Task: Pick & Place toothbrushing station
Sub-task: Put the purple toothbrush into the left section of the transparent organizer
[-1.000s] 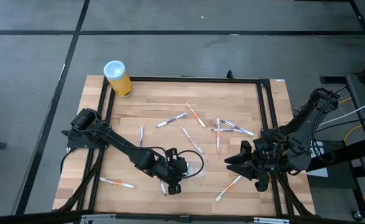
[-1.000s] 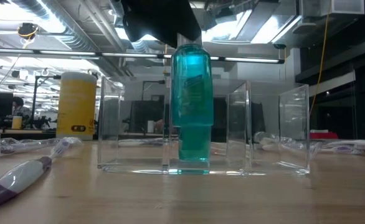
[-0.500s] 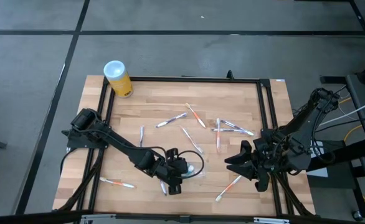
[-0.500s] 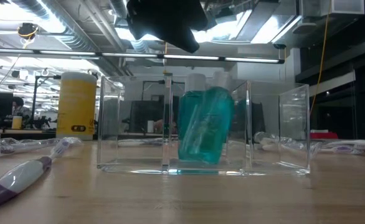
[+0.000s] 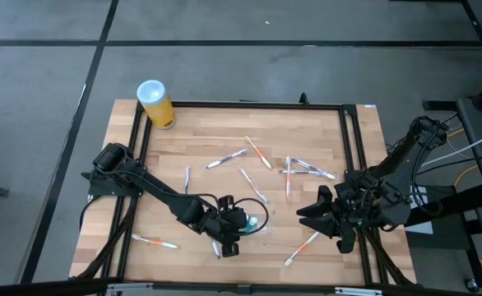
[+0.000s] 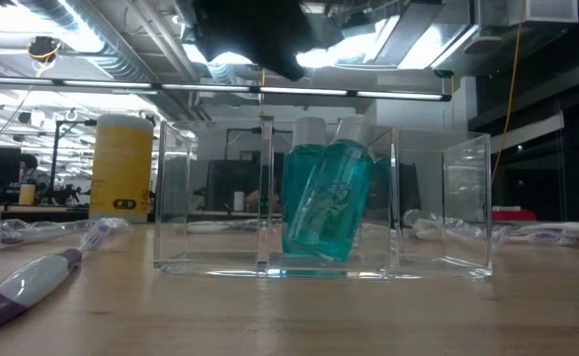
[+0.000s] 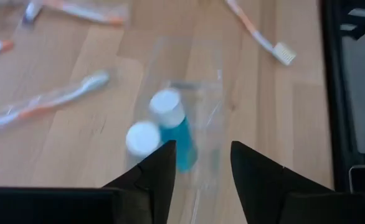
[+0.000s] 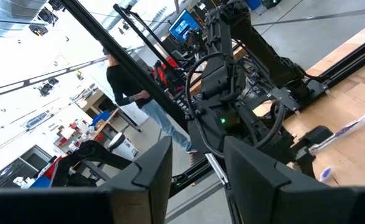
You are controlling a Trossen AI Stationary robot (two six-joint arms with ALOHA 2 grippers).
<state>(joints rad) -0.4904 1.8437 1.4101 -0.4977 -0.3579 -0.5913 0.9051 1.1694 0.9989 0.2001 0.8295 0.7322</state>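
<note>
Left fingers [image 7: 164,168] spread above the teal tube [image 7: 173,134], apart.

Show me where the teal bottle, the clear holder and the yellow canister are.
Teal bottle [image 6: 327,213]: low view, on its tilted body, inside the holder.
Clear holder [image 6: 438,208]: low view, on the bare wall of its end compartment.
Yellow canister [image 5: 156,104]: high view, on its side just below the white lid.

— What sits at the far left corner of the tabletop?
— A yellow canister [image 5: 156,104] with a white lid, upright, at the edge of the wooden table [image 5: 216,131].
— Anything beyond the table?
— A person in a dark top [image 8: 127,87] stands in the room, among desks and lit screens [image 8: 184,25].
</note>
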